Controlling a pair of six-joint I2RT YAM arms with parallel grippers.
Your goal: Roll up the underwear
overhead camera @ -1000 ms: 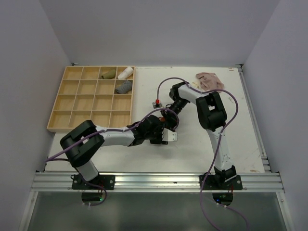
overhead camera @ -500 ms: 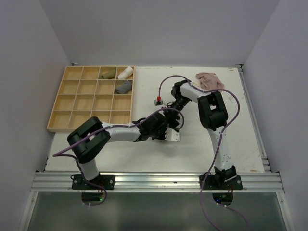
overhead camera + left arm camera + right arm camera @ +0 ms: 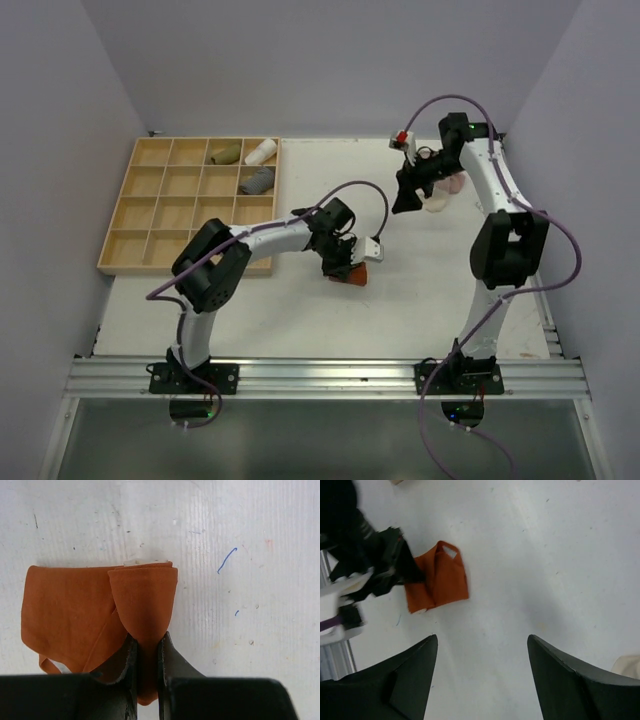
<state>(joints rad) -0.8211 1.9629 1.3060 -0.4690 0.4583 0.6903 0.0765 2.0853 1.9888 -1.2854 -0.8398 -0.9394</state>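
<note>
Left gripper (image 3: 146, 642) pinched tight on the edge of a folded flap of the orange underwear (image 3: 75, 605), jaws almost together with only cloth between them. Orange underwear flat on the bench (image 3: 250, 605), near the middle, folded into a band with one flap doubled over the rest. No roll started, by the look of it.

Right gripper (image 3: 481, 640) at the far right, raised above the bench, jaws wide apart and holding nothing. Partly under it in the overhead view, the beige underwear (image 3: 438, 206), a loose crumpled heap, not folded at all.

At the far left, a wooden tray (image 3: 118, 215) of compartments, with three small cloth rolls (image 3: 257, 181) in its far right cells.

Judged progress: early for both pieces. Orange piece folded and gripped, seemingly ready for rolling, with the rolling itself left to do. Beige piece with both folding and rolling ahead.
</note>
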